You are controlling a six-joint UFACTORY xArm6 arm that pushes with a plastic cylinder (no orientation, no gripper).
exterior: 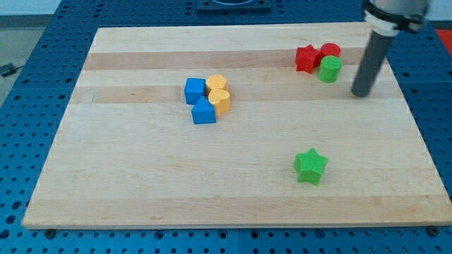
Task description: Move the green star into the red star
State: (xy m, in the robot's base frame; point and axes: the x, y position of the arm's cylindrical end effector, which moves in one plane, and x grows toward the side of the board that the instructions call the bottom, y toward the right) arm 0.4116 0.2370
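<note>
The green star lies at the lower right of the wooden board. The red star sits near the view's top right, touching a red cylinder and a green cylinder. My tip is at the end of the dark rod, just to the right of the green cylinder and well above the green star. It touches no block.
A cluster sits left of centre: a blue cube, a blue block, a yellow block and a yellow heart-like block. The board lies on a blue perforated table.
</note>
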